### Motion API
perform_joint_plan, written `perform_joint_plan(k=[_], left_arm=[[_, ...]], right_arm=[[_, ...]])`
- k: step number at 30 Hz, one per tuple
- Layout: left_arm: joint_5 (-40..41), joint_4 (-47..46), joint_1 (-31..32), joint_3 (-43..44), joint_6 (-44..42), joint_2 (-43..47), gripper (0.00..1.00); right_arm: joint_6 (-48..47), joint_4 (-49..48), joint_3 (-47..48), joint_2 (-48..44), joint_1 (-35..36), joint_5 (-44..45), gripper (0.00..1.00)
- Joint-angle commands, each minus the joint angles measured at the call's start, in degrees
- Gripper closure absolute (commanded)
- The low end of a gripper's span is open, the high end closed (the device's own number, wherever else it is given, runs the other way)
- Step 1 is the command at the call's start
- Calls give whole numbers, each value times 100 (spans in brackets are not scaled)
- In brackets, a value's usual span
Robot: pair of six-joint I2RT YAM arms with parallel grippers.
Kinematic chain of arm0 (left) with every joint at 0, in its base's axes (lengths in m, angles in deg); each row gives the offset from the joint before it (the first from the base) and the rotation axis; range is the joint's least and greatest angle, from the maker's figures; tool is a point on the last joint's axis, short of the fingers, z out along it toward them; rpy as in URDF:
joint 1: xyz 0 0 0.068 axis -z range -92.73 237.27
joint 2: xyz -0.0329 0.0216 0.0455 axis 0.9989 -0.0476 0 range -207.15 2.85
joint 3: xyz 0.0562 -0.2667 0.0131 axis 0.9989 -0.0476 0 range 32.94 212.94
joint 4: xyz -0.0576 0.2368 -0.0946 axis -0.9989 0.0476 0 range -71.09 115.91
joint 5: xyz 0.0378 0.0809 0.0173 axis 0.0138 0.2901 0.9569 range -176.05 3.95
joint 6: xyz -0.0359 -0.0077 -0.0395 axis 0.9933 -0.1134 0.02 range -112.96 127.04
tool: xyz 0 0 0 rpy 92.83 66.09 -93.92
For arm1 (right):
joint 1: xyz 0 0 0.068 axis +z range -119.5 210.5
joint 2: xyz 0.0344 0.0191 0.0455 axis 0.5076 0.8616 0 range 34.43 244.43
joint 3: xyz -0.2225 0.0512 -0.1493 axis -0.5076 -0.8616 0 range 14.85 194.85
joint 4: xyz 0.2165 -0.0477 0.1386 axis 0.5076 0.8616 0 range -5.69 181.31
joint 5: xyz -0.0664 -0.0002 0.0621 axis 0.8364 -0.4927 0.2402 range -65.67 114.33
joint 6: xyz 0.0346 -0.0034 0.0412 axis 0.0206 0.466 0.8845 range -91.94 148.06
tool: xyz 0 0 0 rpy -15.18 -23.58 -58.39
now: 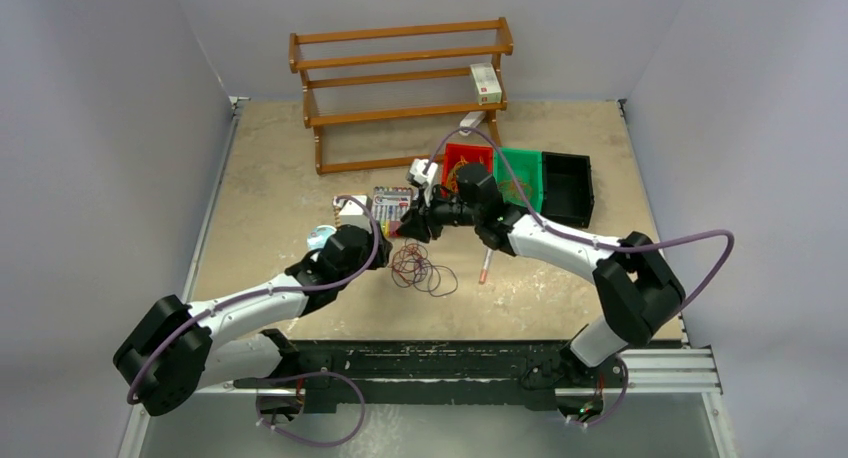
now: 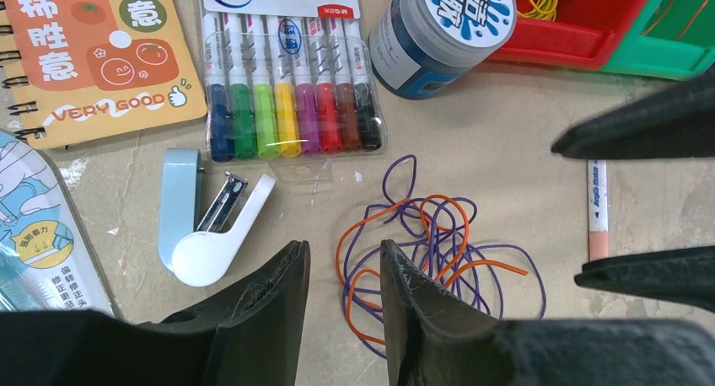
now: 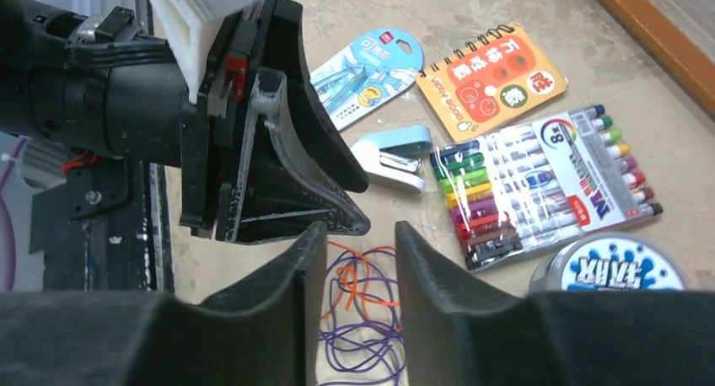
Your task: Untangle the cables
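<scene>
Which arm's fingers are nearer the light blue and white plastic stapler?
Left. The left fingers hover beside the stapler; the right fingers are across the purple and orange wire tangle, farther off.

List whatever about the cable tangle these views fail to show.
- Left wrist: near edge of the cables hidden behind fingers of the left gripper.
- Right wrist: tangle cut by the bottom edge, sides hidden behind fingers of the right gripper.
- Top: strands too thin to tell which crosses which.

A pack of coloured markers [image 2: 287, 91] is seen between an orange notebook [image 2: 93, 49] and a blue tub [image 2: 438, 32]; a pale blue stapler [image 2: 198, 226] lies just beside it. A red bin [image 2: 582, 32], a green bin [image 2: 666, 49] and a black bin [image 1: 566, 188] are lined up near a wooden rack [image 1: 400, 88].
</scene>
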Motion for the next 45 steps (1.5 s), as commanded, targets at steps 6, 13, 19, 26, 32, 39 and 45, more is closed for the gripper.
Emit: perform_joint_plan(k=[6,13,19,26,32,39,45], left_arm=[[160,-225,15,-40,37,74,64],[253,-180,14,-105,76,151,64],[269,-171,13,-115,68,144,64],[267,-180,8,-109,71,132,64],[266,-171,15,-115,73,125,64],[283,-189,10,-123,86,117,64],[267,-203,14,-115,77,148,65]], right_arm=[[-803,1111,837,564,16,-401,50],[-701,971,854,840,16,-588,48],[-727,1055,893,1002,18,-669,53],[-740,1126,920,1119,17,-697,58],[-743,1154,930,1166,19,-718,67],[-772,1206,964,1193,16,-748,85],[-698,1217,935,1013,16,-793,100]])
